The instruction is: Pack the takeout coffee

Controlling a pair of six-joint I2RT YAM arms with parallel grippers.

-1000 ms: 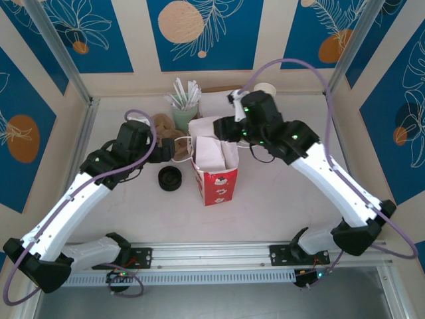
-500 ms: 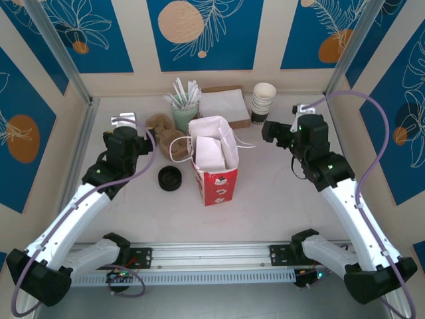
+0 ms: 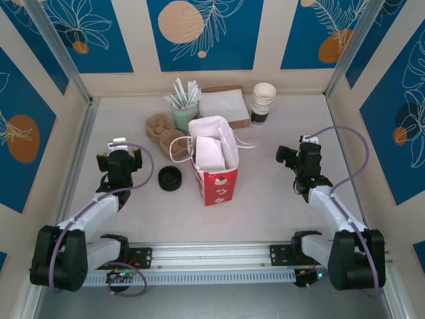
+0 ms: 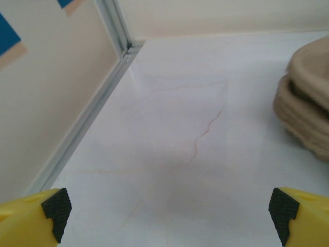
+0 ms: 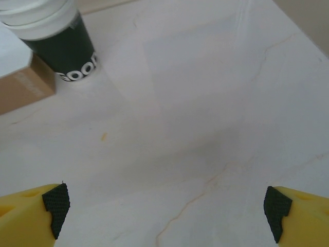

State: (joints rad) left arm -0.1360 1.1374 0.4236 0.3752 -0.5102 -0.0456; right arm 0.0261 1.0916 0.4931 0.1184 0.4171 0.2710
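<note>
Top view, with both wrist views. Paper bag (image 3: 216, 185) stood upright at the middle of the surface (image 3: 272, 203), mouth open upward for loading from above, handles splayed outward. Takeout coffee judged to sit down inside that bag, hidden by its walls and the white paper within; not confirmable. Left gripper (image 4: 168, 208) held low beside the left edge and right gripper (image 5: 167, 206) low beside the right edge, both well apart from the bag, presumably to leave it unobstructed. Both pairs of fingers (image 4: 55, 212) spread wide, pinching nothing, bare surface between them. Loose black lid (image 3: 169, 178) set just left of the bag. Lidless cups (image 3: 263, 101) and brown trays (image 3: 166, 133) ranged toward the far edge, off the working area.
</note>
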